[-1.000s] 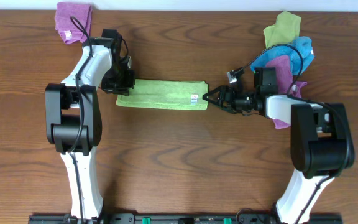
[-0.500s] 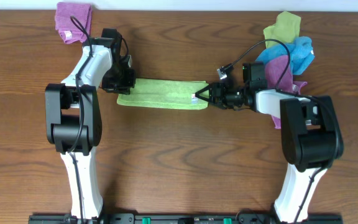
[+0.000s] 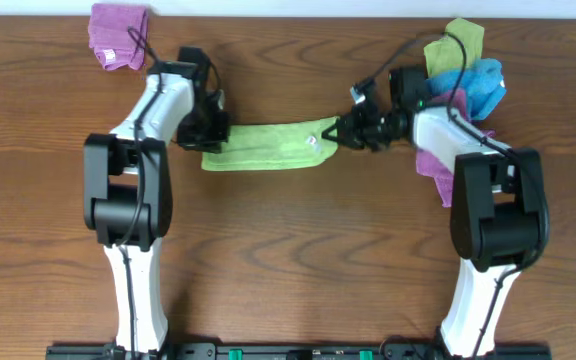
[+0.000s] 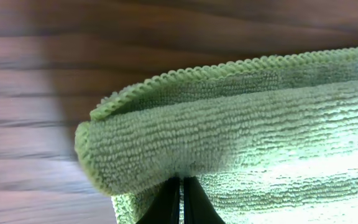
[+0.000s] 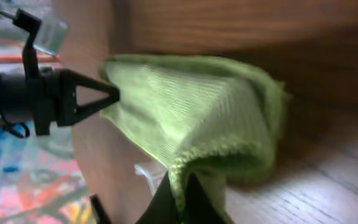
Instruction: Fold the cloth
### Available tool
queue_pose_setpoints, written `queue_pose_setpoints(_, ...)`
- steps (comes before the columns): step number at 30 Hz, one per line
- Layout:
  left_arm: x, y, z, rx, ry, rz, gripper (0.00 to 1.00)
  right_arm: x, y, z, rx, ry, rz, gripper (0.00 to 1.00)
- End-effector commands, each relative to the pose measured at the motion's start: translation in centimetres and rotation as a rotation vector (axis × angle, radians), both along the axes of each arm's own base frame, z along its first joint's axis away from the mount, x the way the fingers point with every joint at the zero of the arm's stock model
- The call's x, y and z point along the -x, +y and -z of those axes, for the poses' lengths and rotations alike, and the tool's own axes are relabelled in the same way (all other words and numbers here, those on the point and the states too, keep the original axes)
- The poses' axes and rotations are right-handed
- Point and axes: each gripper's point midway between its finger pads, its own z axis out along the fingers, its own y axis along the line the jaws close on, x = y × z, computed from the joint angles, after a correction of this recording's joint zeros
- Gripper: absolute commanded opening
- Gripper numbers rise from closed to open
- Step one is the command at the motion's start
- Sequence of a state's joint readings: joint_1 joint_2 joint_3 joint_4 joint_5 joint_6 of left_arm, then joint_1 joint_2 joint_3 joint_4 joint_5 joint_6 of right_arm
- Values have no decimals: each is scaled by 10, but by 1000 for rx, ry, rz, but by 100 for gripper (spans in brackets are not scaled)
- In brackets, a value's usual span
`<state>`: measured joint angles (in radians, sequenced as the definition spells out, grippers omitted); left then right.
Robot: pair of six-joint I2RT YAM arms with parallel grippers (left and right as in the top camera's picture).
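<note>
Over wooden table (image 3: 288, 250), pinching cloth (image 3: 268, 145) at nine o'clock with left gripper (image 3: 213, 136), three o'clock with right gripper (image 3: 334, 133), likely for tautness.

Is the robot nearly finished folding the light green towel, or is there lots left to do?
Done: the cloth is already doubled into a long, narrow strip.
In hand: the left tool and the right tool are each shut on one end of the strip.
Left: probably one more fold, end to end, to make it shorter. Then both tools need to let go.
</note>
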<state>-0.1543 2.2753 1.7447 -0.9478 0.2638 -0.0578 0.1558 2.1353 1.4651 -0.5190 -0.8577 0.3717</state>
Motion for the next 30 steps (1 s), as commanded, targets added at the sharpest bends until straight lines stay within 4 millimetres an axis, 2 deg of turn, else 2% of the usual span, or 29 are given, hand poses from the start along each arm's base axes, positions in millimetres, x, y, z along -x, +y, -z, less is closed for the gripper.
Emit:
queue_pose_setpoints(1,11,-29,17,23,39,-4,6,-12,18,-43,127,-204,-117,1)
queue_pose_setpoints(5,6,-62,13,114,5,21,6,-5,51,-67,164,-261,-195,1)
queue_pose_setpoints(8,4,-77,11,139,-8,16,6,6,70,-67,160,-262,-239,1)
queue_pose_setpoints(12,1,-79,9,143,-22,22,6,12,73,-65,163,-249,-253,1)
queue_pose_setpoints(15,-11,-72,-6,159,-57,1,6,16,70,-63,171,-240,-268,1)
queue_pose_setpoints(19,-35,-63,-58,221,-176,-17,6,20,69,-60,193,-238,-283,1)
queue_pose_setpoints(23,-47,-45,-138,257,-351,-43,6,20,67,-48,282,-242,-280,1)
queue_pose_setpoints(27,-37,-24,-206,265,-486,-45,6,24,74,-35,333,-247,-307,1)
queue_pose_setpoints(30,-19,-9,-246,257,-555,-40,6,27,82,-20,348,-235,-328,1)
